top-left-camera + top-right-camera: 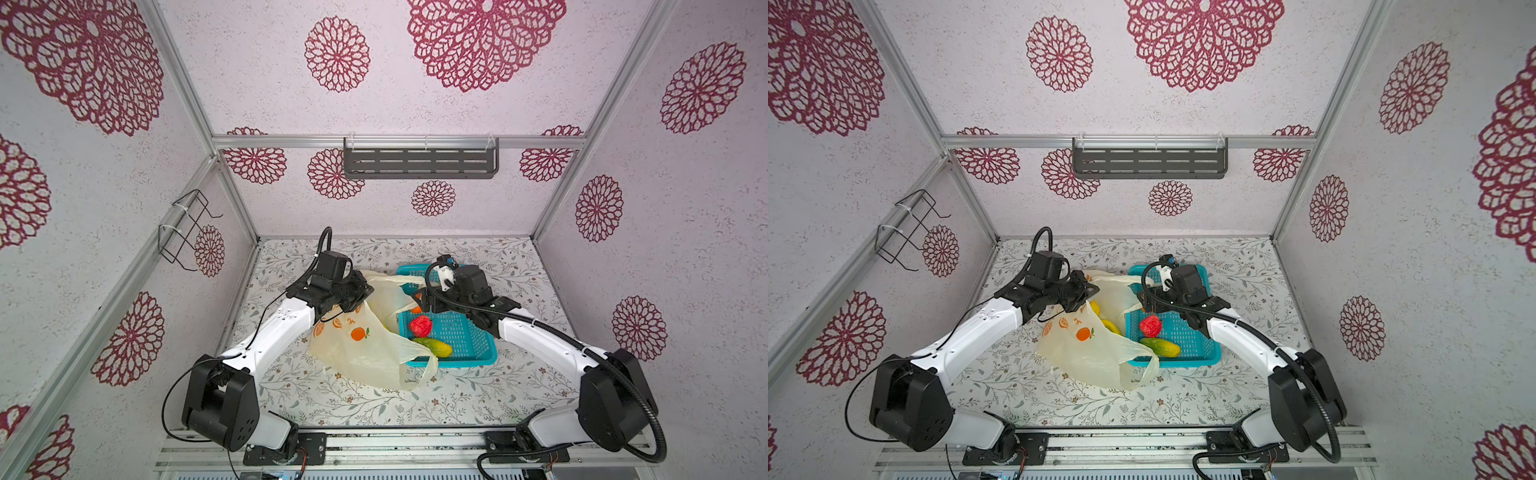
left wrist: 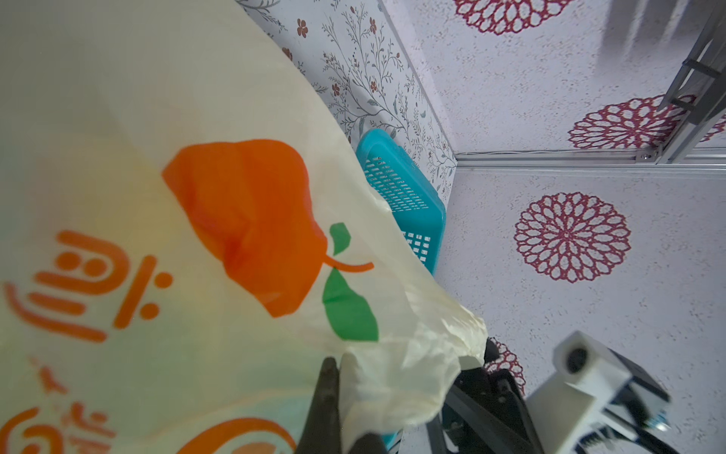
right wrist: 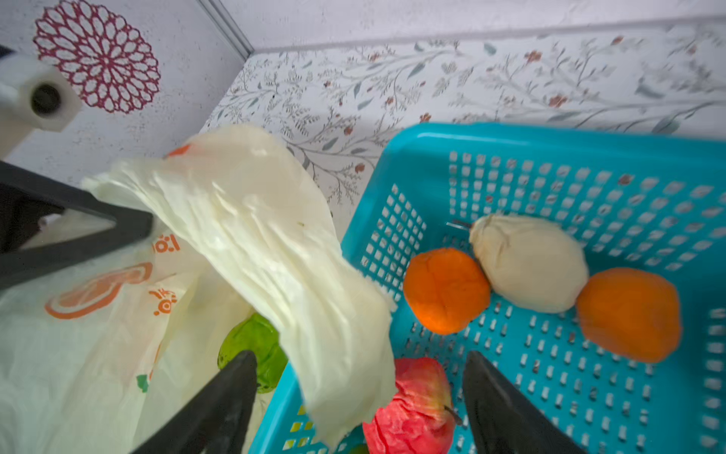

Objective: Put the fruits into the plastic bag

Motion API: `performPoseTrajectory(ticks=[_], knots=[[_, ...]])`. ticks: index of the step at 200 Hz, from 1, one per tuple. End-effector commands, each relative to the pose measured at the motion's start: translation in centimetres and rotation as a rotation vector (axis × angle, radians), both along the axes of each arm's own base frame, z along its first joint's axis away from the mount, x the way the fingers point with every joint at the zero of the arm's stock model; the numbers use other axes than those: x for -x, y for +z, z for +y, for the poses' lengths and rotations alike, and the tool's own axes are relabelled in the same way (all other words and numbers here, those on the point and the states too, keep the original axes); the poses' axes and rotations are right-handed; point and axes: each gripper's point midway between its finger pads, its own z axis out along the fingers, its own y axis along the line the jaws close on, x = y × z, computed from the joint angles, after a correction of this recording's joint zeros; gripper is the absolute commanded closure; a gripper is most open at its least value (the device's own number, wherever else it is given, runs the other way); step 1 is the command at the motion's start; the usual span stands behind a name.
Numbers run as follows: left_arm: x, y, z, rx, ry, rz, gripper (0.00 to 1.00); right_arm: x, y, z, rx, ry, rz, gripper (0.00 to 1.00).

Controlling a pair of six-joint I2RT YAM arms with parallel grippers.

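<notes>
Left end effector [image 2: 338, 385] pinches the bag [image 1: 365, 357] rim at centre frame in both top views. Tabletop [image 1: 519, 395] carries the bag and a teal basket [image 1: 457, 363] at its right, the bag draping its left rim. Right end effector [image 3: 359, 357] hangs spread over that rim. Basket holds green-yellow oblong [image 1: 433, 346], red fruit [image 1: 420, 325], beige fruit [image 3: 526, 263], two oranges [image 3: 446, 291]; yellow fruit [image 1: 1111, 326] sits inside the bag.

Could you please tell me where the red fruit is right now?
In both top views the red fruit lies in the teal basket, right of the plastic bag and just beyond the green-yellow oblong.
</notes>
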Motion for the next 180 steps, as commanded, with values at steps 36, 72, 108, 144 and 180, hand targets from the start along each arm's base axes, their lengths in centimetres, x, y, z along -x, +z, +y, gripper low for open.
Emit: performPoseTrajectory(ticks=[36, 72, 108, 144, 180], knots=[[0.3, 0.9, 0.9, 0.004, 0.028, -0.027, 1.00, -0.5, 3.2, 3.3, -0.243, 0.066, -0.037, 0.73], [0.7, 1.3, 1.5, -0.001, 0.032, -0.049, 1.00, -1.0, 7.3, 4.2, -0.260, 0.116, -0.116, 1.00], [1.2, 1.4, 3.0, 0.013, 0.045, -0.044, 1.00, 0.1, 12.3, 6.3, -0.362, 0.240, -0.159, 1.00], [2.1, 1.3, 5.9, -0.006, 0.096, -0.035, 1.00, 1.8, 15.5, 8.5, -0.433, 0.370, -0.167, 1.00], [3.5, 2.2, 9.1, -0.032, 0.134, -0.047, 1.00, 2.9, 18.6, 9.9, -0.480, 0.444, -0.203, 1.00]])
